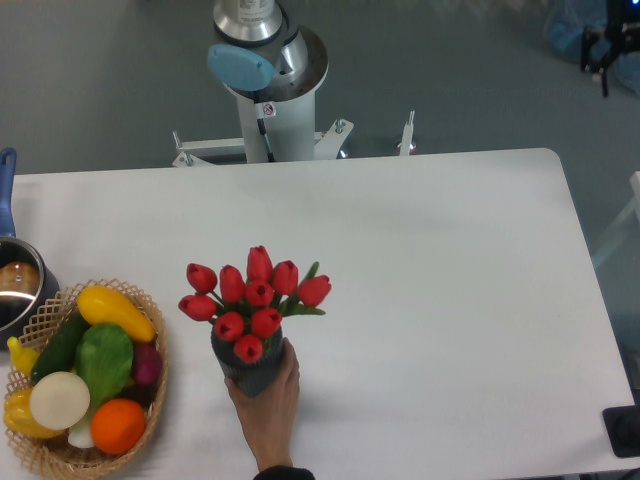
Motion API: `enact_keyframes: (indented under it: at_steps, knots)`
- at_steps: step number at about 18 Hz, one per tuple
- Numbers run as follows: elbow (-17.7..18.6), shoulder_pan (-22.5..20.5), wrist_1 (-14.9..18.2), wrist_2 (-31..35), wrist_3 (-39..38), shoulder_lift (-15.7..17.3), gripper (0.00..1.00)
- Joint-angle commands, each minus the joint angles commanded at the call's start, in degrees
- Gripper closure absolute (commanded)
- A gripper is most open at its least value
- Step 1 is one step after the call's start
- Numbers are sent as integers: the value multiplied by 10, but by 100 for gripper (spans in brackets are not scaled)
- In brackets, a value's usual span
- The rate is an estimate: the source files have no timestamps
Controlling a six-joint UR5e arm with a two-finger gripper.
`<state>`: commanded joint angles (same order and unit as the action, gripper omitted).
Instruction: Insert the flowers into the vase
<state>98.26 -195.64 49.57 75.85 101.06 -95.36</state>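
The bunch of red tulips with closed buds and green leaves (256, 305) is standing upright in the dark grey ribbed cylindrical vase (247, 366), its stems going down into the round mouth. The vase is sitting on the white tabletop (440, 300), and a bare human hand (268, 400) reaching in from the near edge is wrapping around its lower body and touching it.

The robot's black gripper (620, 45) is showing only as a small dark piece at the upper right corner, off beyond the tabletop's far right corner and over the grey floor. Too little of it is in view to tell whether the fingers are released or clenched; nothing is visibly being held there.

Measured from those fingers, the vase and tulips are sitting far off toward the lower left, well apart from them. Further left still, a woven wicker basket (150, 330) is holding colourful vegetables, and a metal pot with a blue handle (15, 285) is sitting at the left edge.
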Motion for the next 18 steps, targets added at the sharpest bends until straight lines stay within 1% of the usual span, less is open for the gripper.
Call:
enact_keyframes:
  at_steps: [2,4,6,8,11,13,18]
  knots:
    - [-3,-12,3,4,26,2,0]
    - [-6,-22,26,8,61,4,0]
    - [-11,-38,60,10,104,8,0]
    - [-15,-43,106,10,134,10,0]
    - [-23,-48,163,10,139,16,0]
    - [-22,-46,170,10,139,16,0]
    - [-18,-44,170,10,139,18,0]
